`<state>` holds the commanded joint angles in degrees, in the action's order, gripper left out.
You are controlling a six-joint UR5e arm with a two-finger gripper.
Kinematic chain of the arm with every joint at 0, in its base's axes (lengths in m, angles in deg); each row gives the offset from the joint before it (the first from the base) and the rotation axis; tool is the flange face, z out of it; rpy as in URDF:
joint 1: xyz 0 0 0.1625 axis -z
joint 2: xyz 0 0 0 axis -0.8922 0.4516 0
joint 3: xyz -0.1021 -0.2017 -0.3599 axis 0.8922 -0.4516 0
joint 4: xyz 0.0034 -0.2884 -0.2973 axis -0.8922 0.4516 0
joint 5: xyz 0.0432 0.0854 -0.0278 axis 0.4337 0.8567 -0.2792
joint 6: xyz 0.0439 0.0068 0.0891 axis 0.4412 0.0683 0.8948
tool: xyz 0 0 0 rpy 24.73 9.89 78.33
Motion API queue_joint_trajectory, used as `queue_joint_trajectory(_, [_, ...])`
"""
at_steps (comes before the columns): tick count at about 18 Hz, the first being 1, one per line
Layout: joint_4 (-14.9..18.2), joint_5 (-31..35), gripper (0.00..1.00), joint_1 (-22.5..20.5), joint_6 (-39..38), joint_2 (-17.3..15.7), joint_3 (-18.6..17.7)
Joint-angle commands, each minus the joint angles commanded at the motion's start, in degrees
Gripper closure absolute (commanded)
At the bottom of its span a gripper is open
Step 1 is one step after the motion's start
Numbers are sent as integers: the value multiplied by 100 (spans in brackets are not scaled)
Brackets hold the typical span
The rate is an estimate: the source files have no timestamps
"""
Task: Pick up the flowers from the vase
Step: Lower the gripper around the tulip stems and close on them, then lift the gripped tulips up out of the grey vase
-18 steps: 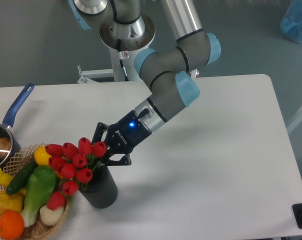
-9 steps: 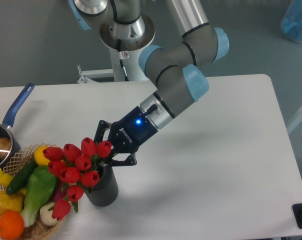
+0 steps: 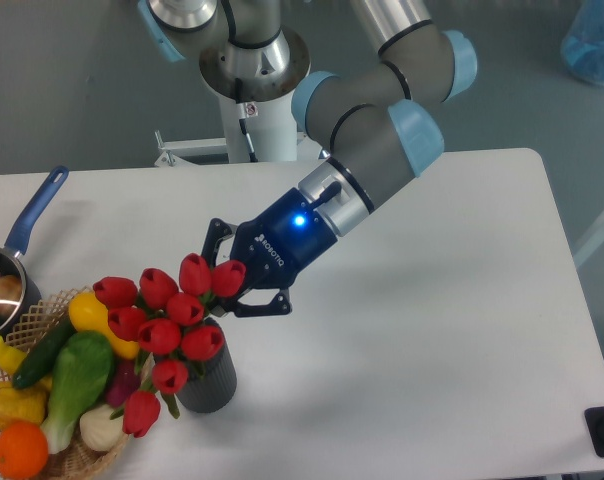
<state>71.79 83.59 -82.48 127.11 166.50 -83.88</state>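
While arm leans in low, gripper (image 3: 225, 283) pinches flowers (image 3: 167, 318) by stems, jaws closed round bunch. Buds fan out ahead of jaws and below; bunch tilted, lower ends at mouth of vase (image 3: 208, 380), just under jaws. Veg basket (image 3: 77, 455) beyond buds, w/ saucepan (image 3: 12, 262) farther off.

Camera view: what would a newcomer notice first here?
The bunch of red tulip buds at lower left, leaning out over the dark ribbed cylinder vase. The blue-lit two-finger gripper reaches into the bunch from the right. A wicker basket of colourful produce sits in the corner.
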Motion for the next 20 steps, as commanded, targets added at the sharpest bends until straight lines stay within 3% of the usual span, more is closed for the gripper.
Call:
queue_joint_trajectory(7, [0,-440,100,-220,-509,-17,308])
queue_joint_trajectory(15, [0,-625,100,-369,-598,-123,334])
queue_joint_trajectory(20, [-17,-572,100,-720,-519,-132,334])
